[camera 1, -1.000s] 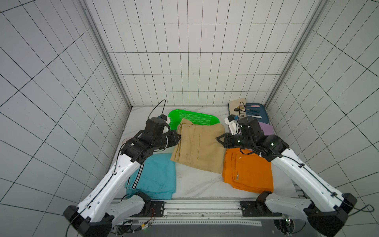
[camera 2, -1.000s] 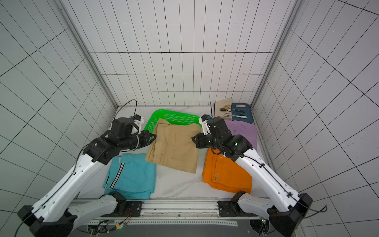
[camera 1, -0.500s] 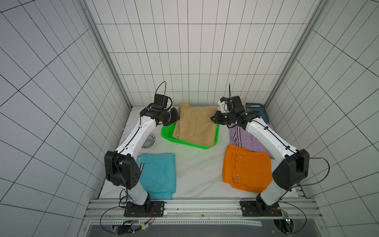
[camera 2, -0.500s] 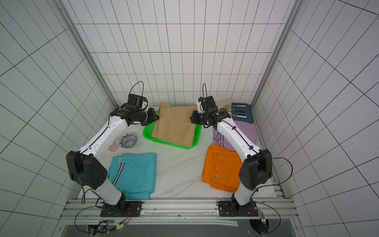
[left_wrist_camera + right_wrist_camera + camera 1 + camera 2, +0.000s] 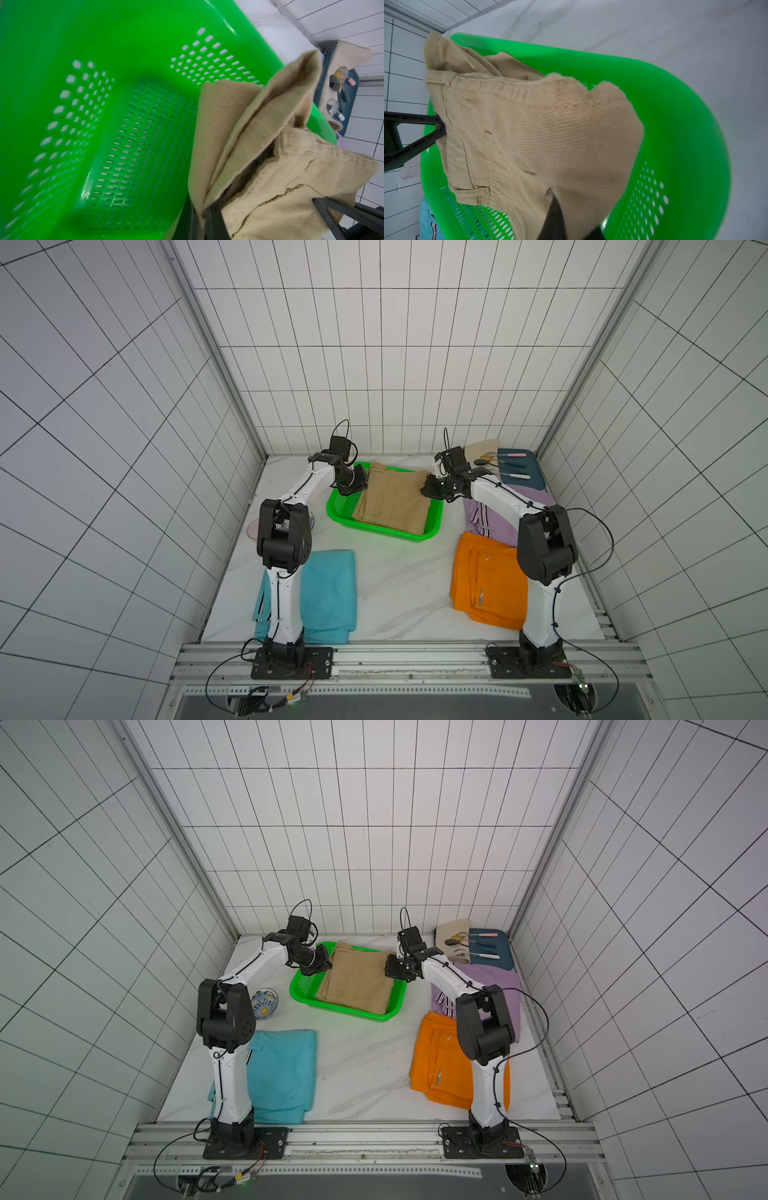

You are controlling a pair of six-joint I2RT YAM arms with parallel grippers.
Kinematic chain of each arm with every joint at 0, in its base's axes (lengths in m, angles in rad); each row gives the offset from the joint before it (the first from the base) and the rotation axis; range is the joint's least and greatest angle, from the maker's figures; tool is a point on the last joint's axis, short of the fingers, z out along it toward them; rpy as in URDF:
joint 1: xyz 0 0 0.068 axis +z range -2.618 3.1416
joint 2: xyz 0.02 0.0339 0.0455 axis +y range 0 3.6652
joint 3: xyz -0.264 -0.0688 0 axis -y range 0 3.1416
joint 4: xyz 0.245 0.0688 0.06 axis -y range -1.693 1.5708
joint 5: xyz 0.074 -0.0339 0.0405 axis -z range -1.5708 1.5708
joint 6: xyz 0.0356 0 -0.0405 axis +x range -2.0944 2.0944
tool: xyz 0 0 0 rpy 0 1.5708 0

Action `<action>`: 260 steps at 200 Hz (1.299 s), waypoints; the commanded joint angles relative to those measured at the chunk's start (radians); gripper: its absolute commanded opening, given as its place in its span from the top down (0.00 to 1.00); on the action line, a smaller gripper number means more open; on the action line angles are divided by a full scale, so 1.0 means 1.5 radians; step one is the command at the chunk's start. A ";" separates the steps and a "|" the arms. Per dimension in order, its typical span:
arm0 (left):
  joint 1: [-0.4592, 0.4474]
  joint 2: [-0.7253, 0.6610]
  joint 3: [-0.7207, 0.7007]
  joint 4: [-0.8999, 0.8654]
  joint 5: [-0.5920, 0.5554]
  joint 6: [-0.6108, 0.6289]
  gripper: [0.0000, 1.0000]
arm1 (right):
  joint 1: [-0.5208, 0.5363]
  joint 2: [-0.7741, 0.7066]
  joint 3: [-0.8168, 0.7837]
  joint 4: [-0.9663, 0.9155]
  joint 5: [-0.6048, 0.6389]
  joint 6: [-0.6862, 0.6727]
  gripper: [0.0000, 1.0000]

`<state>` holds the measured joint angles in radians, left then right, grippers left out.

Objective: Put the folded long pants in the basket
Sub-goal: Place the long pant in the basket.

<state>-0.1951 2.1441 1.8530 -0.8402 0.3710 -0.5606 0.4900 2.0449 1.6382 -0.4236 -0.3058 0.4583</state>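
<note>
The left gripper (image 5: 360, 484) is clenched on the left edge of the folded tan long pants (image 5: 395, 502) of ribbed cloth, and the right gripper (image 5: 426, 489) is clenched on the right edge of them, so both arms hold this one garment between them. In the left wrist view a dark finger (image 5: 215, 218) presses into the folds of the cloth, and in the right wrist view a dark finger (image 5: 553, 216) pinches the edge in the same way. The tan long pants are over the bright green rectangular plastic basket (image 5: 386, 531) with perforated walls, which stands at the far middle of the white marbled table (image 5: 399, 585). In both top views their near edge is down inside the near wall, and their far left corner stands a little above the far rim; I cannot tell if the cloth touches the floor of the basket. The folded sky blue long pants (image 5: 332, 593) lie at the near left. The folded orange long pants (image 5: 486, 585) lie at the near right, and the lilac long pants (image 5: 482, 514) with black-white stripes lie just behind them. A dark blue flat tray (image 5: 532, 481) with utensils is in the far right corner.
</note>
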 commanded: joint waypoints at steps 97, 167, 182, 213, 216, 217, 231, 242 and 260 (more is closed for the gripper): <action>0.040 0.062 0.021 -0.085 -0.130 -0.021 1.00 | -0.027 0.173 0.156 -0.174 0.048 -0.028 1.00; 0.037 -0.057 -0.123 -0.005 -0.161 -0.057 1.00 | -0.039 0.174 0.247 -0.290 0.099 -0.088 0.75; 0.037 -0.056 -0.115 -0.014 -0.163 -0.057 0.88 | -0.039 0.139 0.224 -0.274 0.099 -0.082 0.61; 0.030 -0.097 -0.126 -0.011 -0.170 -0.062 0.48 | -0.038 0.062 0.222 -0.274 0.116 -0.089 0.42; 0.028 -0.105 -0.128 -0.010 -0.173 -0.064 0.45 | -0.038 0.053 0.221 -0.273 0.118 -0.090 0.42; 0.028 -0.107 -0.129 -0.010 -0.173 -0.065 0.44 | -0.038 0.051 0.221 -0.274 0.119 -0.091 0.41; 0.016 -0.143 -0.139 -0.006 -0.186 -0.065 0.41 | -0.035 0.016 0.214 -0.265 0.126 -0.095 0.40; 0.004 -0.166 -0.144 -0.002 -0.190 -0.063 0.40 | -0.031 -0.004 0.203 -0.253 0.130 -0.095 0.42; -0.015 -0.180 -0.138 -0.009 -0.186 -0.057 0.39 | -0.014 -0.028 0.170 -0.221 0.127 -0.089 0.46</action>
<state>-0.1806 1.9297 1.6478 -0.8501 0.1387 -0.6525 0.4461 2.0651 1.9682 -0.7773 -0.1581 0.3328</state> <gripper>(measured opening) 0.603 0.566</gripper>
